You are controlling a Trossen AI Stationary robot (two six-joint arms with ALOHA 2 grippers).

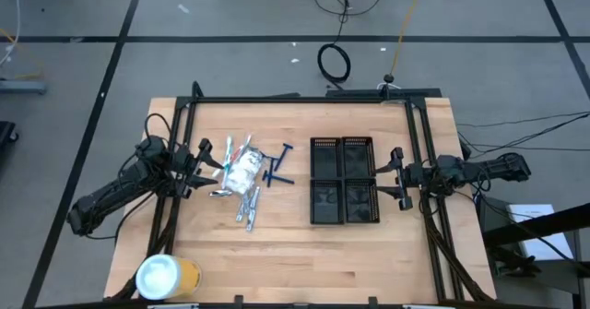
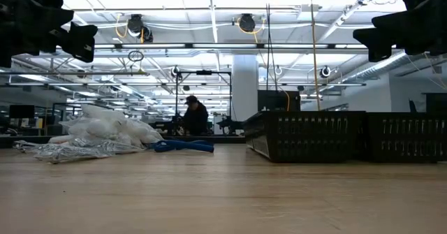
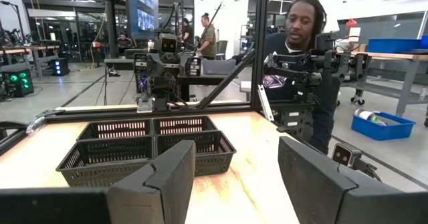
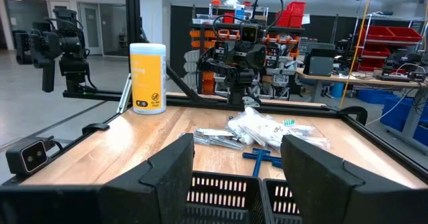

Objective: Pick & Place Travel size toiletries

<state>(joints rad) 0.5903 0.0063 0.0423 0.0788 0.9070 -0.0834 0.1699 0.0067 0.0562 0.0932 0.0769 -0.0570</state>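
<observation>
The toiletries are piled on the table left of centre, with the trays set to their right. The canister is placed at the front left corner. Left gripper is positioned beside the pile, right gripper beside the trays.

The left end effector hangs with fingers spread, facing black gridded trays on the wooden counter — beyond the frame, a person stands beside the right arm.
</observation>
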